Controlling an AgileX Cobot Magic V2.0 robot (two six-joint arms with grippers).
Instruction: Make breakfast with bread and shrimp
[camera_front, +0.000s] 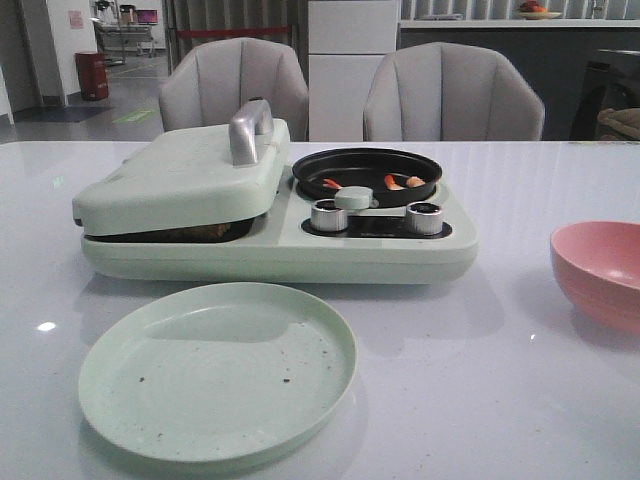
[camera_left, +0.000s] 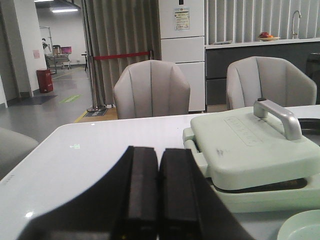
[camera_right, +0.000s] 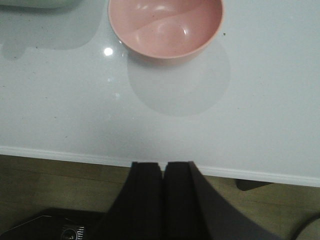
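A pale green breakfast maker (camera_front: 270, 245) stands mid-table with its lid (camera_front: 180, 180) down on the left side. Something brown shows in the gap under the lid (camera_front: 205, 232); I cannot tell if it is the bread. Three small orange-red shrimp (camera_front: 332, 184) lie in the black pan (camera_front: 366, 172) on its right side. My left gripper (camera_left: 159, 155) is shut and empty, left of the maker (camera_left: 250, 150). My right gripper (camera_right: 164, 167) is shut and empty over the table's near edge, apart from the pink bowl (camera_right: 165, 27). Neither gripper shows in the front view.
An empty pale green plate (camera_front: 218, 368) lies in front of the maker. The pink bowl (camera_front: 600, 270) sits at the right edge. Two silver knobs (camera_front: 329, 215) face front. A silver handle (camera_front: 250, 130) tops the lid. Two grey chairs (camera_front: 235, 90) stand behind the table.
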